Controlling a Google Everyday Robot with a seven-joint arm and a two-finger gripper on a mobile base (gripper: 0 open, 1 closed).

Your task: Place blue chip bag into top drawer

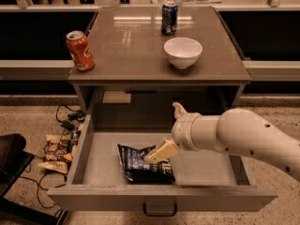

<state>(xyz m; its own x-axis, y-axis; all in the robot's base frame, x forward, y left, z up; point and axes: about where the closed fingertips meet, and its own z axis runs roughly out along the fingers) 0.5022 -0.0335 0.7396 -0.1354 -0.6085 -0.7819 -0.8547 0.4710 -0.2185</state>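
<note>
Now the blue chip bag [143, 163] lies in the top drawer [211, 198], pulled out below the desk's [131, 55] front edge. The bag is released, one finger [161, 151] resting on it; we should lift straight up, not drag it.

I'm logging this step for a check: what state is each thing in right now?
top drawer: pulled open.
blue chip bag: lying on the drawer floor.
end effector: open, over the drawer, its lower finger at the bag's top edge.
orange can: upright, at the countertop's left edge.
blue can: upright.
white bowl: upright, looks empty.
</note>
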